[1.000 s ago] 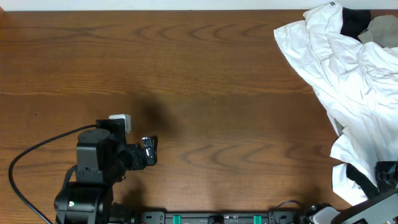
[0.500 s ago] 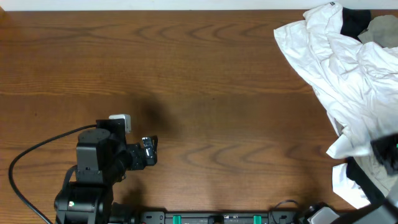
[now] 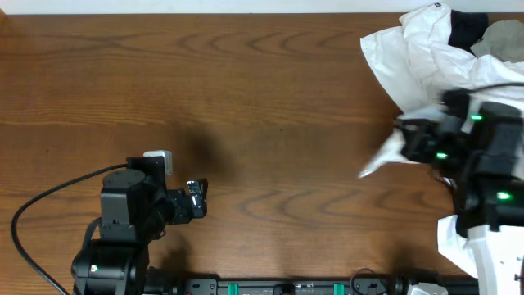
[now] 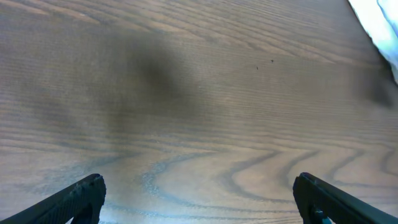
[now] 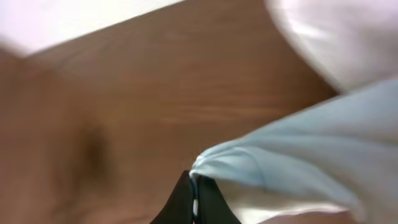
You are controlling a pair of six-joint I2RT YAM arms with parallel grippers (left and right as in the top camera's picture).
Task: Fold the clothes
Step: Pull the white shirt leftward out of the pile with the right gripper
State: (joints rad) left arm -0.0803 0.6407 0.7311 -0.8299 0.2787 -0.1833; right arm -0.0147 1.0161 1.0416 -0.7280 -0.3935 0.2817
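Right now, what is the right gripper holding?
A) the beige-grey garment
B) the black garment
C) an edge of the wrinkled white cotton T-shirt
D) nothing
C: in the wrist view the shut right gripper pinches a bunched edge of the white T-shirt.

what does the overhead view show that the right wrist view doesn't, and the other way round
Only overhead: the left arm over bare wood, plus a black garment and a grey garment tucked against the white shirt at the far corner. Only right wrist: a close look at the right pincer shut on a fold of the shirt. Both: the white shirt and the brown table.
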